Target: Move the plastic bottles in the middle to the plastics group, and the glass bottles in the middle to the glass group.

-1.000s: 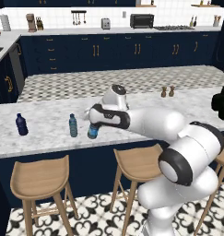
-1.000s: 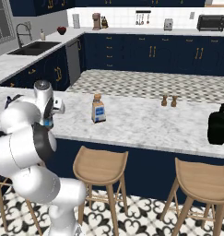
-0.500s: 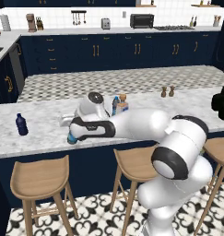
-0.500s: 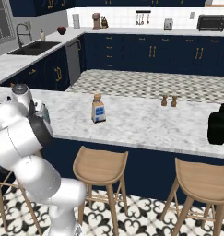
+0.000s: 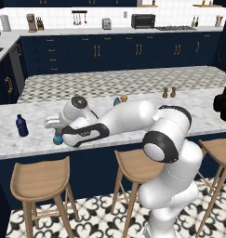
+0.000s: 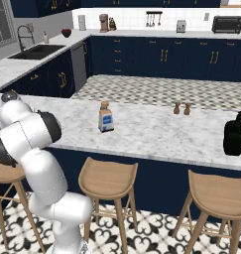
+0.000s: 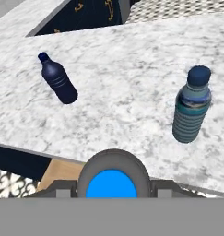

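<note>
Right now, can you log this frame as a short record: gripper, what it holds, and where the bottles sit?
gripper: low over the marble counter near its left end, shut on a water bottle
held item: blue-capped water bottle, cap seen from above between the fingers
nearby plastics: navy bottle and teal-blue bottle standing on the counter, apart from each other
glass bottle with stopper: upright mid-counter
black bottle: at the counter's right end
second water bottle: partly hidden behind the arm

Veined marble counter (image 7: 132, 69), glossy ribbed plastic navy bottle (image 7: 58, 79), matt wooden stools (image 5: 40, 179).
</note>
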You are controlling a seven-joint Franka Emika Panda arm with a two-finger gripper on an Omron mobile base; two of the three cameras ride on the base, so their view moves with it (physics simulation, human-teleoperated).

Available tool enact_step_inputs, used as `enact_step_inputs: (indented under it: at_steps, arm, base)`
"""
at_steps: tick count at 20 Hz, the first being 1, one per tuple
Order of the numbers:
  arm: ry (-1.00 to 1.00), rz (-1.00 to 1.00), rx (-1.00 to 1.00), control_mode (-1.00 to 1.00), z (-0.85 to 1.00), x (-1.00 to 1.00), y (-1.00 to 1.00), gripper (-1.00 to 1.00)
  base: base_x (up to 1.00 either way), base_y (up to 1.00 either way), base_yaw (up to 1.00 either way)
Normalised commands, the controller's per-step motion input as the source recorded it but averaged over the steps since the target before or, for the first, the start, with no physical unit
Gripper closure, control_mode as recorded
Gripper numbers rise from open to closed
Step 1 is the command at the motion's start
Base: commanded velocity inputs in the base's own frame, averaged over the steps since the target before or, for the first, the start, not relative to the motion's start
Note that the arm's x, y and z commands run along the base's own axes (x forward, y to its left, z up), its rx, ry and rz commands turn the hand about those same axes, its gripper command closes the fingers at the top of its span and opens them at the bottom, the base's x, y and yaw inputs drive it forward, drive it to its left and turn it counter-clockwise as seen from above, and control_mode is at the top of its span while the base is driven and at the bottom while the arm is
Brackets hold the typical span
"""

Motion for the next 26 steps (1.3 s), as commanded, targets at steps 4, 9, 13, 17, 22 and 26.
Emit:
enact_step_inputs:
  at_steps: [4, 9, 13, 17, 22, 26]
  arm:
    - [0.0, 0.0, -0.01, -1.0, -0.04, 0.31, 0.33, 1.0]
    - [-0.01, 0.0, -0.03, -1.0, -0.22, 0.31, 0.13, 1.0]
    - [-0.08, 0.0, -0.02, -1.0, -0.27, 0.23, 0.12, 1.0]
    - [-0.04, 0.0, 0.0, -1.0, -0.15, 0.32, 0.14, 1.0]
    - [0.0, 0.0, 0.0, -1.0, -0.24, 0.2, 0.11, 1.0]
    - [0.0, 0.0, 0.0, -1.0, -0.17, 0.28, 0.11, 1.0]
  base:
    - [0.0, 0.0, 0.0]
    - [0.0, 0.0, 0.0]
    - [0.0, 0.0, 0.0]
    - [0.0, 0.0, 0.0]
    - [0.0, 0.0, 0.0]
    - [0.0, 0.0, 0.0]
